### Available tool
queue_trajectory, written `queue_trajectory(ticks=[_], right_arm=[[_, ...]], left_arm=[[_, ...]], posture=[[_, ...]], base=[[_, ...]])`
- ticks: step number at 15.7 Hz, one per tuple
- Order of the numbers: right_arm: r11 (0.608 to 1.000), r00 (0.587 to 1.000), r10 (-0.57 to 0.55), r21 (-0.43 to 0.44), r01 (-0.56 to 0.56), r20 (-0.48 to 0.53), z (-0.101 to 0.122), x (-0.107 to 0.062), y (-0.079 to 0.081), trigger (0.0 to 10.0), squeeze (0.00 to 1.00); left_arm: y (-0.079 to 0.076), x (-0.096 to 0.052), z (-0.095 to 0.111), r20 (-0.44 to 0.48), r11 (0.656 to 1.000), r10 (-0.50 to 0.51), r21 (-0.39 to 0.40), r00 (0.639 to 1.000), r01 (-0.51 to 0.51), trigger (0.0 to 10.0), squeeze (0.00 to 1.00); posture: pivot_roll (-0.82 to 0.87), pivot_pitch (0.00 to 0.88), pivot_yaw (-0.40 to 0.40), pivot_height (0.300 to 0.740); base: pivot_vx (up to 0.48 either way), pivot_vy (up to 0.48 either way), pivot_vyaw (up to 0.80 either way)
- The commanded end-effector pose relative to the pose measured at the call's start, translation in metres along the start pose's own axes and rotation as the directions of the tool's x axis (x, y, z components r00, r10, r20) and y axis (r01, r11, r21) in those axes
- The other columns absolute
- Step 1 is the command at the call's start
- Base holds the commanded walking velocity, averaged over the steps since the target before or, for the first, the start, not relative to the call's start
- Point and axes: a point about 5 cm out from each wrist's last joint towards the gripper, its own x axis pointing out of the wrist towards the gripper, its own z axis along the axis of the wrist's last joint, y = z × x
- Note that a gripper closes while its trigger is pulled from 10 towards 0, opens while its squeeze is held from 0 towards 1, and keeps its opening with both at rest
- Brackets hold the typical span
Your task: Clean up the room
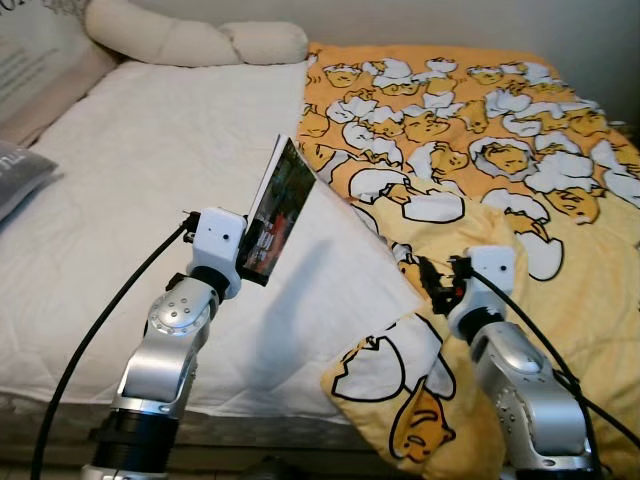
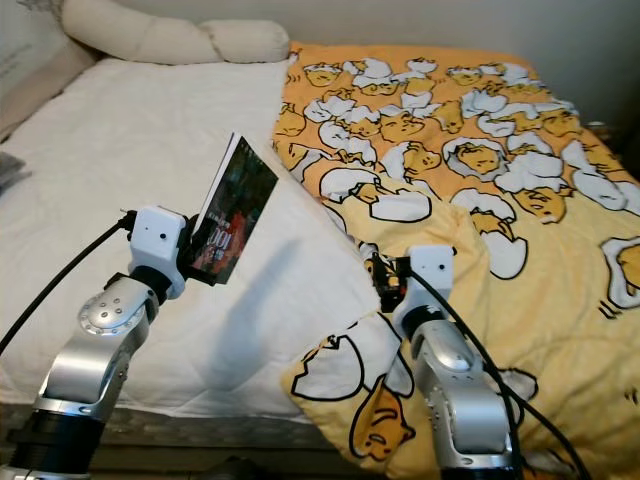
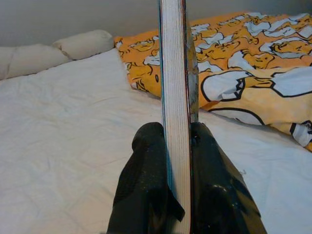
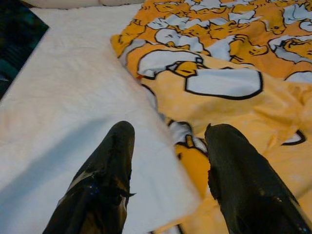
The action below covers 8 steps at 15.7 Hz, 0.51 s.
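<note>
My left gripper (image 3: 176, 132) is shut on a thin book (image 1: 279, 213), holding it upright and tilted over the white mattress (image 1: 140, 190). The book's dark printed cover faces right; its pale page edge (image 3: 174, 87) faces the left wrist camera between the two black fingers (image 3: 146, 165). My right gripper (image 4: 168, 134) hovers open, nothing between its fingers, just above the folded-back edge of the yellow egg-patterned duvet (image 1: 480, 140), where it meets the mattress. That gripper (image 1: 433, 278) sits to the right of the book and lower.
A long cream bolster pillow (image 1: 190, 40) lies across the head of the bed. A grey pillow (image 1: 15, 175) and a printed pillow (image 1: 30, 60) sit at the far left. The duvet's corner (image 1: 400, 390) hangs over the near bed edge.
</note>
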Motion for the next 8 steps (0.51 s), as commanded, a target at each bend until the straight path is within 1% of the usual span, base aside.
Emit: queue_trajectory(ticks=[1,8], right_arm=[[1.0,1.0,-0.003,0.005,0.003,-0.007,-0.0002,0.0,-0.0022,10.0,0.0],[1.0,1.0,0.021,0.0,-0.021,-0.015,-0.0014,0.0022,0.0009,10.0,0.0]], left_arm=[[0.0014,-0.0005,0.0132,0.054,1.0,0.012,0.011,0.998,-0.012,10.0,0.0],[0.0028,-0.0006,0.0138,0.046,1.0,0.011,0.007,0.999,-0.011,10.0,0.0]], posture=[[0.01,0.0,0.05,0.74],[0.02,0.0,0.054,0.74]], base=[[0.0,0.307,0.0],[0.0,0.31,0.0]])
